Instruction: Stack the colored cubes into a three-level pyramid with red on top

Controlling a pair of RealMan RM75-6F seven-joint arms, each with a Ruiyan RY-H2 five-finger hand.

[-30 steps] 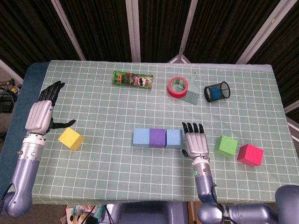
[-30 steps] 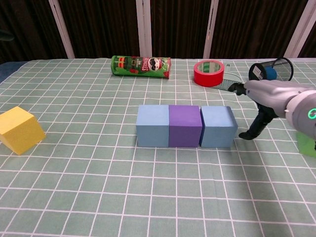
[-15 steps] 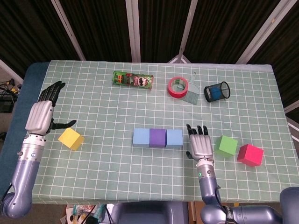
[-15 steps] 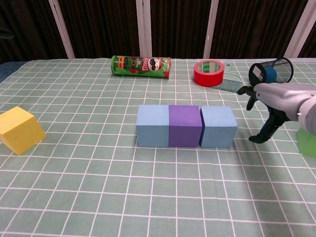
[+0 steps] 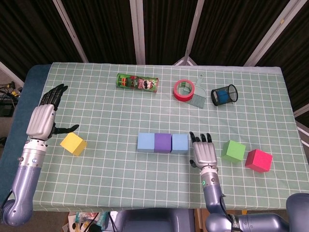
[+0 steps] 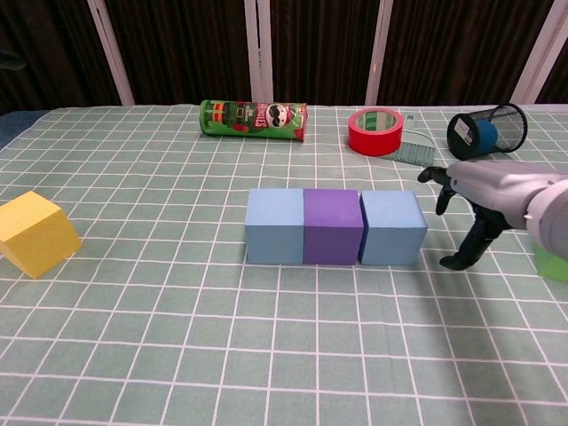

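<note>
The table [image 5: 120, 111], under its green checked cloth, carries everything. On it the row of three cubes sits just to the left of the right hand [image 5: 204, 153]: a light blue cube [image 5: 146, 142], a purple cube [image 5: 162, 142] and a second light blue cube [image 5: 180, 142], faces touching, all on one level with nothing on top. That right hand lies palm down with fingers partly bent and spread, holding nothing; in the chest view it hovers just beside the near blue cube, thumb hanging toward the cloth, a narrow gap between hand and cube. On its other side, close by, sits the green cube [image 5: 233, 151], and just past that the red cube [image 5: 258, 160], the two nearly touching, both flat on the cloth.

Over at the far left, the left hand [image 5: 42, 119] is raised, fingers extended and apart, empty too. The yellow cube [image 5: 73, 143] rests just below and to the right of it, near its thumb but not in contact.

Well beyond the right hand, toward the back edge: a green chip can [image 5: 137, 82] lying on its side, a red tape roll [image 5: 184, 90], a small brush [image 5: 197, 98] touching the roll, and a black mesh cup [image 5: 224, 94] tipped over with something blue inside.
</note>
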